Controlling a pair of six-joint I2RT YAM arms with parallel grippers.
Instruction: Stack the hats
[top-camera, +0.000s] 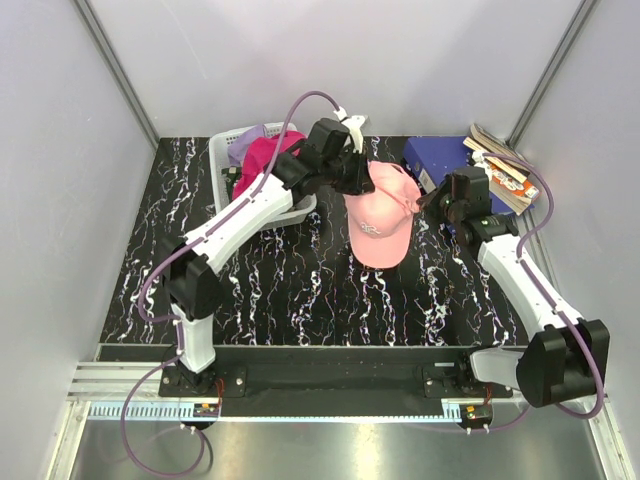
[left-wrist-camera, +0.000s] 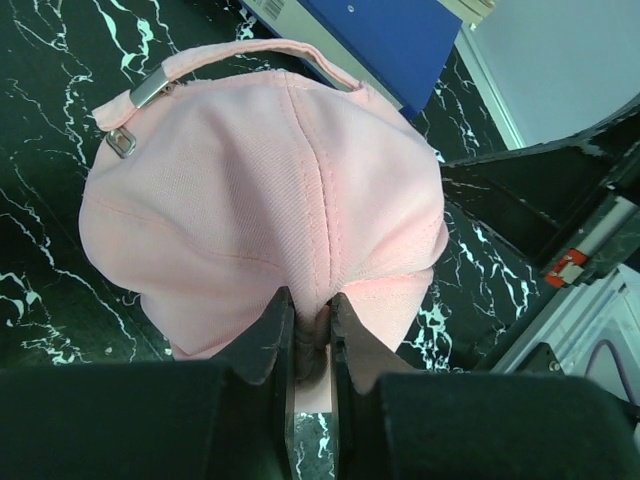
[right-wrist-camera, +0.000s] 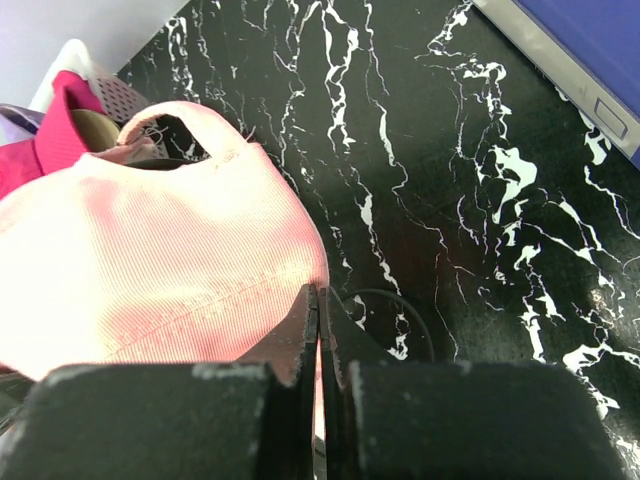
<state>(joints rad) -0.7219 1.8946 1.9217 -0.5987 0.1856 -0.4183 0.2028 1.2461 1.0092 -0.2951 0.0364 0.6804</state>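
The light pink hat (top-camera: 380, 220) is over the middle of the tabletop (top-camera: 290, 290), brim toward the arm bases; the left tool (left-wrist-camera: 310, 318), nearly closed, pinches its crown; the right tool (right-wrist-camera: 320, 305), fully closed, nips its right edge; the basket (top-camera: 222, 160) lies left-rear, nearer the left arm.

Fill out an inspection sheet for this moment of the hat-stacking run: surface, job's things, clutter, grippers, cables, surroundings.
Surface: table, black with white marbling.
Job's things: light pink cap at centre, between both arms; magenta cap and lavender cap in the grey mesh basket at the left rear.
Clutter: blue binder and stack of books at the right rear.
Grippers: left gripper, jaws pinching a fold of the pink crown; right gripper, jaws shut on the cap's edge.
Cables: purple cables looped along each arm.
Surroundings: plain grey walls; metal rails and a shiny floor also seen.
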